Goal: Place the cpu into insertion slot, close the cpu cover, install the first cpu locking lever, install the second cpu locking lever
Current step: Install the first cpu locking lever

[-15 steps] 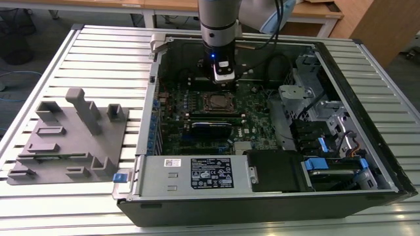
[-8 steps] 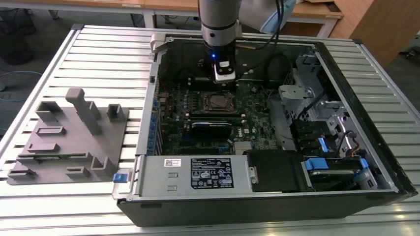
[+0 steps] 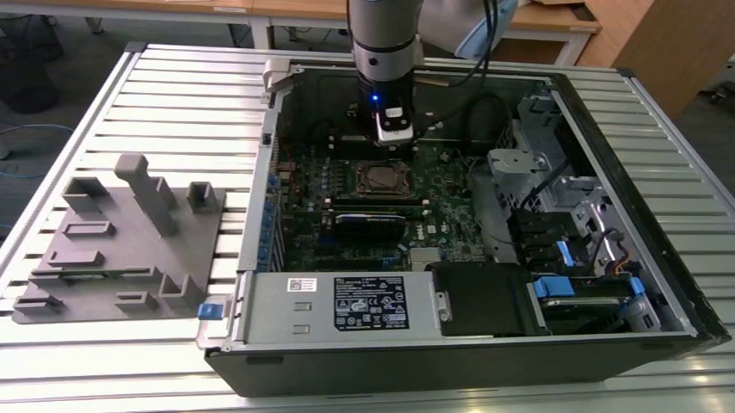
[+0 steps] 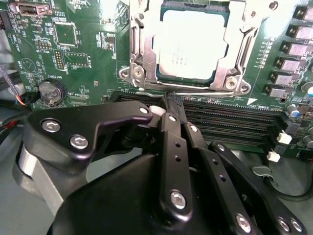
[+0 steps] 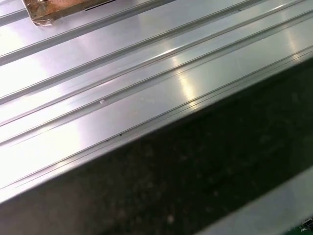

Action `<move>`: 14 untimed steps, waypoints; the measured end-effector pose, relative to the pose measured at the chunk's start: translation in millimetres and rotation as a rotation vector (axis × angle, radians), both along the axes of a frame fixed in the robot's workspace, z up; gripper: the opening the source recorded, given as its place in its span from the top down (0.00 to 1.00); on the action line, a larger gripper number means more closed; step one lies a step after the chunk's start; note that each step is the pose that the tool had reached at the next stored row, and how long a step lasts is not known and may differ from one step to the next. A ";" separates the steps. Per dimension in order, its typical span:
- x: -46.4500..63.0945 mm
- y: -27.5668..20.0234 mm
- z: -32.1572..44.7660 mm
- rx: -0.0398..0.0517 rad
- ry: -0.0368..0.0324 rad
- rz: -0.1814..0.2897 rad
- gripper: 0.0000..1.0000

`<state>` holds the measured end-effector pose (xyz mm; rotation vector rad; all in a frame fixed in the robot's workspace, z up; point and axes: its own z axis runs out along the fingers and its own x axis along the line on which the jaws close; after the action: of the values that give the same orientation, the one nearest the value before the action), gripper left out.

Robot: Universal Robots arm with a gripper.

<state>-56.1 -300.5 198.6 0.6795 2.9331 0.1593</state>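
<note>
- Second wrist view: nearest to us is the black gripper (image 4: 168,105). Its fingers (image 4: 172,147) are pressed together with nothing between them, tips over the long black memory slots (image 4: 230,122).
- Just beyond those slots sits the insertion slot (image 4: 138,73), silver rim on the green circuit board (image 4: 93,39).
- The cpu (image 4: 188,46) lies flat in the slot, dull silver top facing up.
- The cpu cover (image 4: 244,29) looks down around the chip, which shows through its window. We cannot tell if the locking levers are latched.
- A round coin battery (image 4: 50,91) sits on the board off to one side of the slot.
- First wrist view: ribbed metal table (image 5: 146,68) and a dark case wall (image 5: 195,176).
- Exterior view: the arm (image 3: 385,43) reaches down into the open computer case (image 3: 460,361), gripper (image 3: 393,138) just behind the slot (image 3: 380,178).
- On the table at the exterior view's left, a grey fixture tray (image 3: 115,249).
</note>
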 end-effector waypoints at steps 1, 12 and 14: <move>0.0 0.0 -0.2 -0.0036 0.0001 0.000 0.89; 0.0 0.0 -3.4 -0.0602 -0.0001 0.000 0.89; 0.0 0.0 -3.7 -0.0637 0.0002 0.000 0.89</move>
<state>-56.1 -300.6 195.0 0.6701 2.9244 0.0655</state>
